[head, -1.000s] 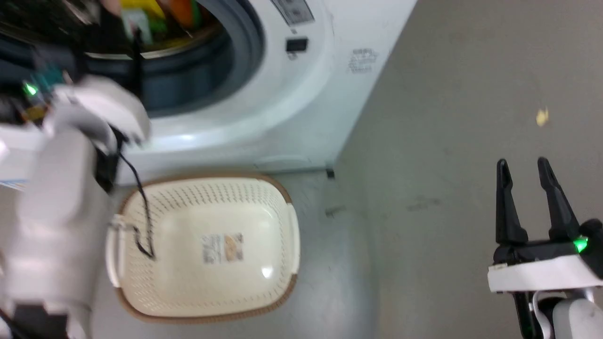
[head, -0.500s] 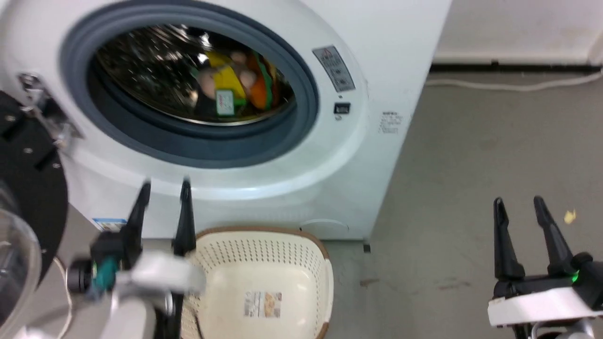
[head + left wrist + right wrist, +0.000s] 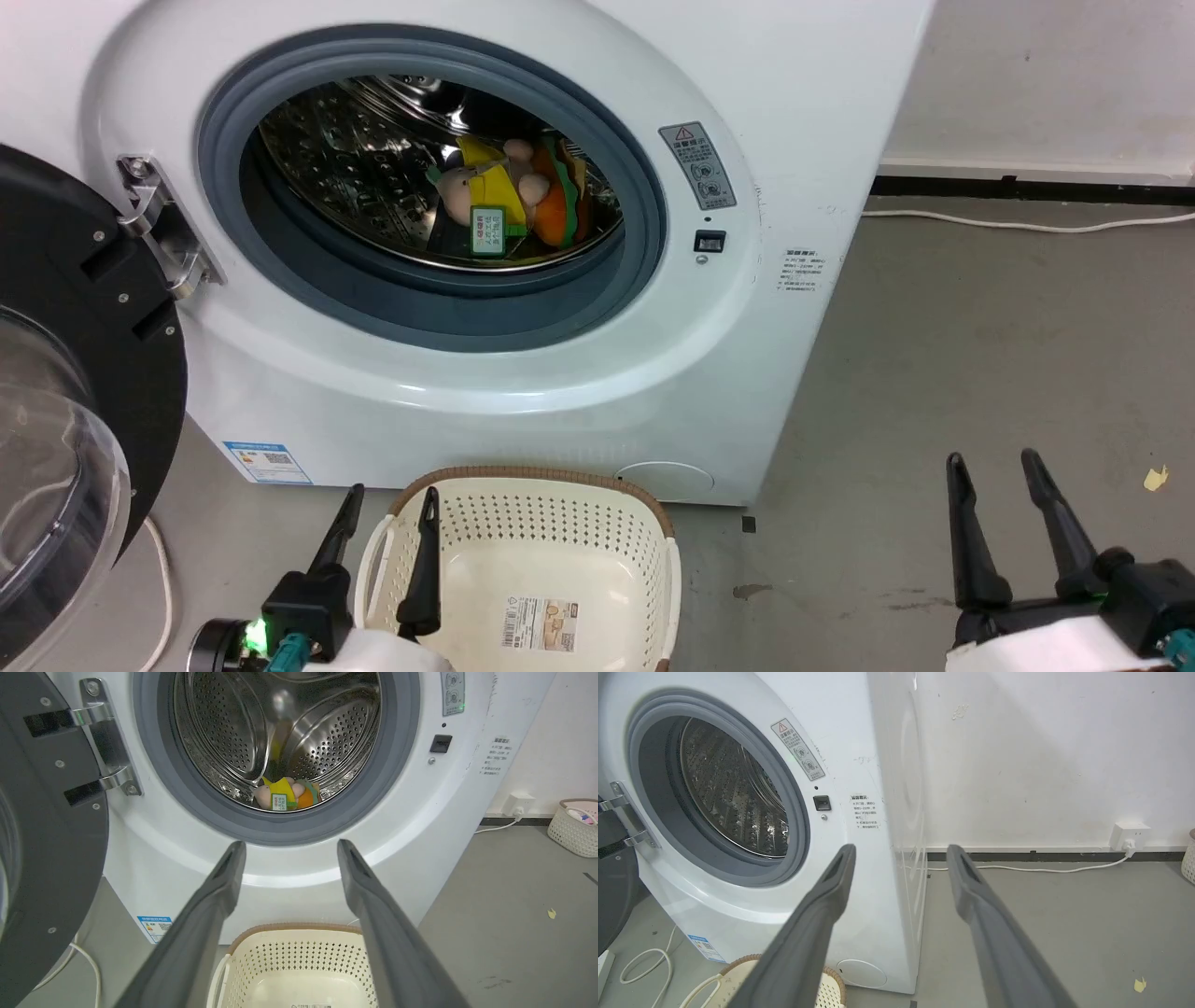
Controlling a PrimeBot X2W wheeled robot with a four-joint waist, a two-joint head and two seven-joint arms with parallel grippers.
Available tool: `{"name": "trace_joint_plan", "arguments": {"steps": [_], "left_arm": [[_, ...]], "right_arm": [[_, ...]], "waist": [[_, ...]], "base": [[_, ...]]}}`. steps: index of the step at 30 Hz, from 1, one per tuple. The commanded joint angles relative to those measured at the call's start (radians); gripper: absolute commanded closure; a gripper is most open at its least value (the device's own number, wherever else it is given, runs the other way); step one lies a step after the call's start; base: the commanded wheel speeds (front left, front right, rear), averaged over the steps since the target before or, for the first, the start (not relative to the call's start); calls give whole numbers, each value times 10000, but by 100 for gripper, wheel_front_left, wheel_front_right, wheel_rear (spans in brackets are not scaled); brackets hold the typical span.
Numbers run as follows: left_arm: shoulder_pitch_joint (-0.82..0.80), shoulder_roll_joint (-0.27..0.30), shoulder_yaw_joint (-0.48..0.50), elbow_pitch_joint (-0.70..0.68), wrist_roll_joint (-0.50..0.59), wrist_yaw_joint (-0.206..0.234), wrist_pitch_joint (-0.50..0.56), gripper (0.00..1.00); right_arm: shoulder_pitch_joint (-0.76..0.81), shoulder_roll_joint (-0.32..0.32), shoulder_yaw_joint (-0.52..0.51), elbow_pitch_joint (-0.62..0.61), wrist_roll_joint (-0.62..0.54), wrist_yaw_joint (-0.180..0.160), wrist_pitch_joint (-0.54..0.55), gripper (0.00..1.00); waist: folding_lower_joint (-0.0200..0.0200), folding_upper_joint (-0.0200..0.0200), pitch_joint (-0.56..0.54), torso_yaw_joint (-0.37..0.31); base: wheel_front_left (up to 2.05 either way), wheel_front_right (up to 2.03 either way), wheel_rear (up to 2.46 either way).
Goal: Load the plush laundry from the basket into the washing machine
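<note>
Plainly, plush laundry [image 3: 509,210] sits in the washing machine [image 3: 560,411]; left tool [image 3: 392,490] and right tool [image 3: 990,457] gape unladen.

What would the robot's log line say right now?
plush laundry: inside washing machine | basket: no laundry seen | door: open | left claw: open, by basket | right claw: open, holding nothing

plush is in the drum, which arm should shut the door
Probably left. The open door hangs on the robot's left, nearer the left gripper; the right gripper is far right over the floor.
</note>
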Motion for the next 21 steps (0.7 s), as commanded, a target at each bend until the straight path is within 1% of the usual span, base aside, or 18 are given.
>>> {"name": "trace_joint_plan", "arguments": {"steps": [1, 8, 9, 21], "left_arm": [[98, 19, -30, 37, 74, -43, -52, 0], [53, -60, 155, -83, 232, 14, -52, 0], [-2, -35, 150, -66, 162, 4, 1, 100], [-3, -88, 255, -139, 273, -39, 168, 100]], "right_arm": [[194, -4, 34, 38, 64, -7, -46, 0], [243, -4, 114, 98, 114, -7, -46, 0], [92, 0, 109, 82, 42, 0, 1, 100], [50, 0, 140, 66, -76, 1, 171, 100]], "waist": [[0, 0, -20, -14], [0, 0, -104, -124], [0, 0, -107, -123], [0, 0, -151, -125]], "base": [[0, 0, 0], [0, 0, 0], [0, 0, 0], [0, 0, 0]]}}
